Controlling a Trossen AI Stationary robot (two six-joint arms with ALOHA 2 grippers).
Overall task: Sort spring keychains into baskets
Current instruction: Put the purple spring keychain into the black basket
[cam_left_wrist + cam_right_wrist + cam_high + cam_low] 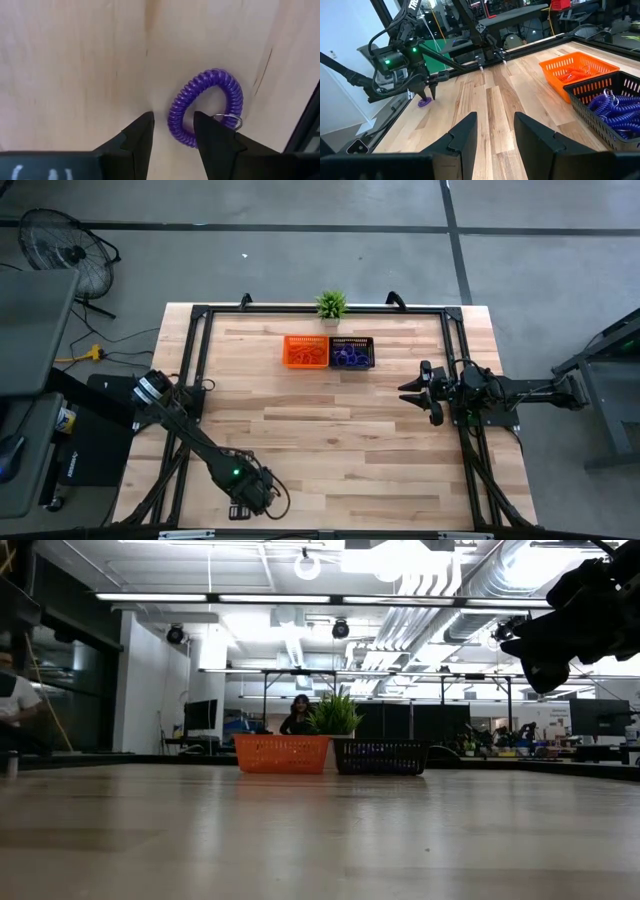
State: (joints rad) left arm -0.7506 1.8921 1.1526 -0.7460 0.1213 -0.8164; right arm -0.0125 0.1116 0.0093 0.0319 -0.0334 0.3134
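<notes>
1. The left arm reaches from the table's nine-o'clock edge toward its seven-o'clock corner, where the left gripper (243,508) hangs low over the wood. In the left wrist view its two dark fingers (140,131) stand apart, unclenched, straddling one side of a purple spring keychain (206,106) that lies flat on the boards; a small metal split ring (229,120) shows at the coil's edge beside one finger. Whether the fingers touch the coil cannot be told. The right wrist view shows the same purple loop (424,102) directly under that gripper (426,95).

2. The table (330,440) is light wooden planking edged by a black frame.

3. At the table's twelve-o'clock edge stands the orange basket (305,351), holding orange-red spring keychains (572,75).

4. A small green potted plant (331,305) sits just behind the two baskets, at the line where they meet.

5. The black basket (352,352) touches the orange one on its three-o'clock side and holds a heap of purple spring keychains (609,107).

6. The right arm comes in from the table's three-o'clock edge; the right gripper (408,392) is held in the air above the boards, well apart from both baskets. Its fingers (465,131) are released, with a clear gap between them and nothing held. In the low view it shows as a dark shape (560,635) high at two o'clock.
</notes>
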